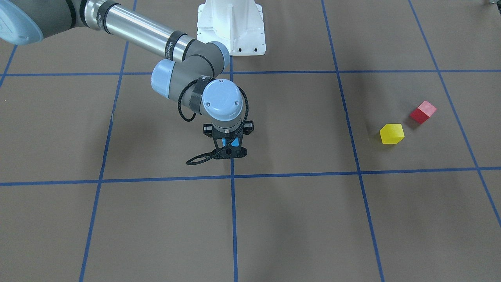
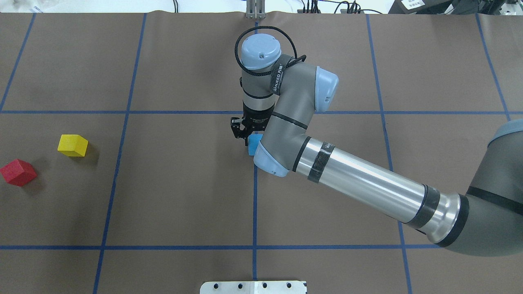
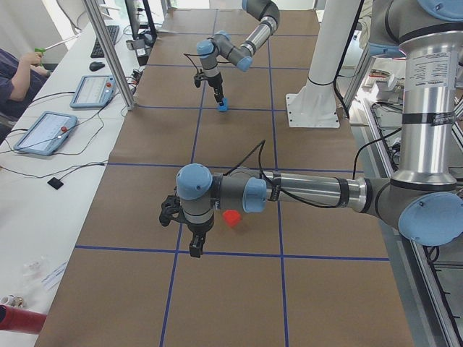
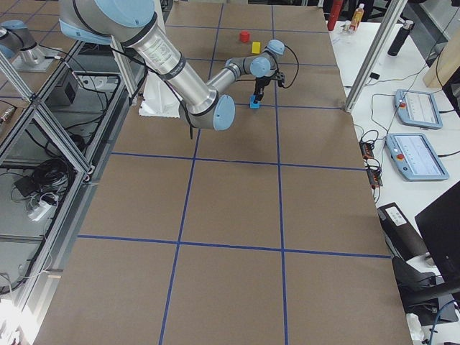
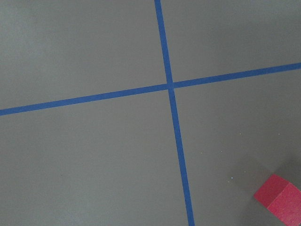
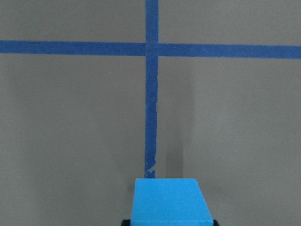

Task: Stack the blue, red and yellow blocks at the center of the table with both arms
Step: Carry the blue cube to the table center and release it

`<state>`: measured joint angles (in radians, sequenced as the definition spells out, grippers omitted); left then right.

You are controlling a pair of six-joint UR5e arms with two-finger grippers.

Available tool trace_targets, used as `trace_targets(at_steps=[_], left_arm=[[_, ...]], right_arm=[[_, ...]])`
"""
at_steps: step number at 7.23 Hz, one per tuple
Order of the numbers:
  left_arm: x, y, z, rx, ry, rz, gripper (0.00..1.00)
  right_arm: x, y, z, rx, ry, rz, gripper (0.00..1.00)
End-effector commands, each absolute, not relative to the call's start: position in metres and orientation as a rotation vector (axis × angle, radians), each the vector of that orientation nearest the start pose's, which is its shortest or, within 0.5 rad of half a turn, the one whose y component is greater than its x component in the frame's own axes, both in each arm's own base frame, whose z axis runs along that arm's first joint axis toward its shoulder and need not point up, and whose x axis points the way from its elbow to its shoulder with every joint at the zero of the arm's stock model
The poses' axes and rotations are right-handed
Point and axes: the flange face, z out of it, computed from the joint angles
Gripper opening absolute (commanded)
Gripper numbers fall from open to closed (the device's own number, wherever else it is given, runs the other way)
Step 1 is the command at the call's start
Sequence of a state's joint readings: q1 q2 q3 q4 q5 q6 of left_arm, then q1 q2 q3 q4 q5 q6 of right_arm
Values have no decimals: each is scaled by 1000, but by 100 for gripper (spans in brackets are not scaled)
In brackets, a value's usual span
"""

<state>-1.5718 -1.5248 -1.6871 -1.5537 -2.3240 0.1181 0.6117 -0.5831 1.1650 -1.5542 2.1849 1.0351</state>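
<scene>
Silver-grey arm [image 2: 359,179], pale-blue joint caps [image 2: 261,51]

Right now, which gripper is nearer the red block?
Left. The left gripper hangs close beside the red block, toward the left end of the table. The right gripper is far off at the center, around the blue block.

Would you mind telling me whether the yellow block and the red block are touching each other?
Apart. The overhead exterior view shows bare brown table between the yellow block and the red block.
</scene>
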Motion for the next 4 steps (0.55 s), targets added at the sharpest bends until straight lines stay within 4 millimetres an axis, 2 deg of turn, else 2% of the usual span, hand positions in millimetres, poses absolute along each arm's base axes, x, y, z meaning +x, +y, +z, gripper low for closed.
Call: trace_targets(at_steps=[1, 2, 3, 4], left_arm=[[-65, -475, 628, 93, 751, 132, 100], [-64, -475, 627, 94, 751, 131, 100], [-63, -477, 620, 96, 753, 115, 100], [-42, -481, 612, 95, 762, 25, 100]], right_arm=[[-620, -528, 181, -183, -830, -74, 100], [-600, -536, 165, -162, -857, -65, 100], [-563, -552, 149, -141, -892, -38, 100], [-508, -571, 140, -147, -915, 12, 100]])
